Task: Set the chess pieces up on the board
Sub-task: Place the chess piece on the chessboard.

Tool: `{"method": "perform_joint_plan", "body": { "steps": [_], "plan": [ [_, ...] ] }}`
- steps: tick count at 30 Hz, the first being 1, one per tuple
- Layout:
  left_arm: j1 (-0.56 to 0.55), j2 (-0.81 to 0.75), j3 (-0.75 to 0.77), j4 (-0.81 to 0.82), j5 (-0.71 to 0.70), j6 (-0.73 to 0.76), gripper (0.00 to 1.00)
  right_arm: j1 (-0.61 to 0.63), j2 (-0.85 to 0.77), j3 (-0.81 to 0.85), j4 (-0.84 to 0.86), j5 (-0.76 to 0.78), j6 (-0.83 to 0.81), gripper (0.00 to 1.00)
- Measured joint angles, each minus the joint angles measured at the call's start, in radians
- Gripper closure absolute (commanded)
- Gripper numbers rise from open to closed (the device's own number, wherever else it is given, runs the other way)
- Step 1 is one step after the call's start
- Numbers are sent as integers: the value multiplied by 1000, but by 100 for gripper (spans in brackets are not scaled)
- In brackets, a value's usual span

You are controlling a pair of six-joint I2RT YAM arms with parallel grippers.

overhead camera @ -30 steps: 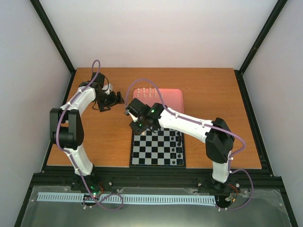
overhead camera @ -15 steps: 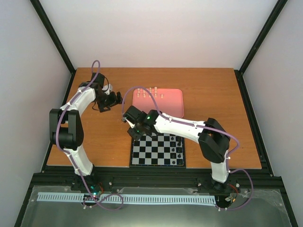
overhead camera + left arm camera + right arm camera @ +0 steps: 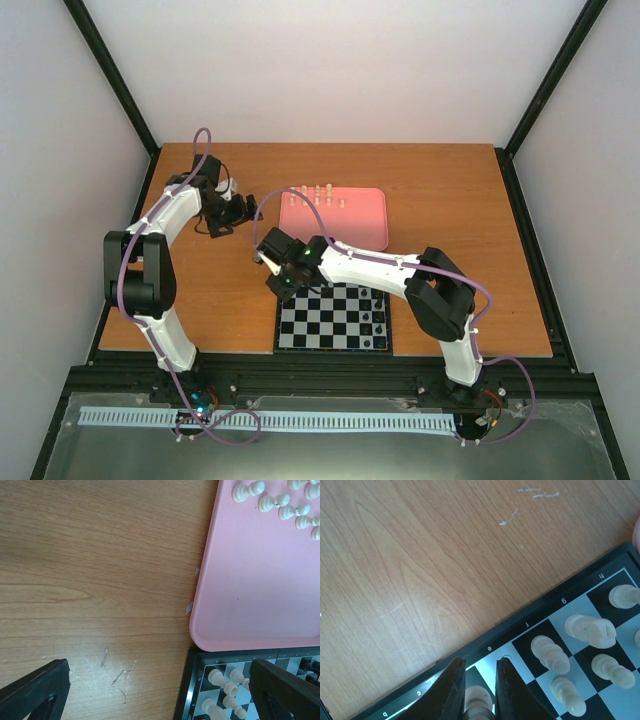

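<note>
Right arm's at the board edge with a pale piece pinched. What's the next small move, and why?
Probably ease the right tool straight down, then open it. It grips a pale piece over an edge square of the board, beside pale pieces already standing there. Whether the held piece touches the square cannot be told.

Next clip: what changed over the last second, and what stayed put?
The right pincer, shut on a pale chess piece, came down, with only a slight shift sideways, near the chessboard's far-left corner. The left pincer, open, stayed left of the tray. Tray and chessboard did not shift.
</note>
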Motion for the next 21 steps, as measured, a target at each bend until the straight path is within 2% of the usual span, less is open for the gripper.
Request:
{"method": "perform_joint_plan", "body": {
  "steps": [21],
  "plan": [
    [0,0,-3,10,-1,0,0,-19,48,-11,56,9,-4,85]
  ]
}}
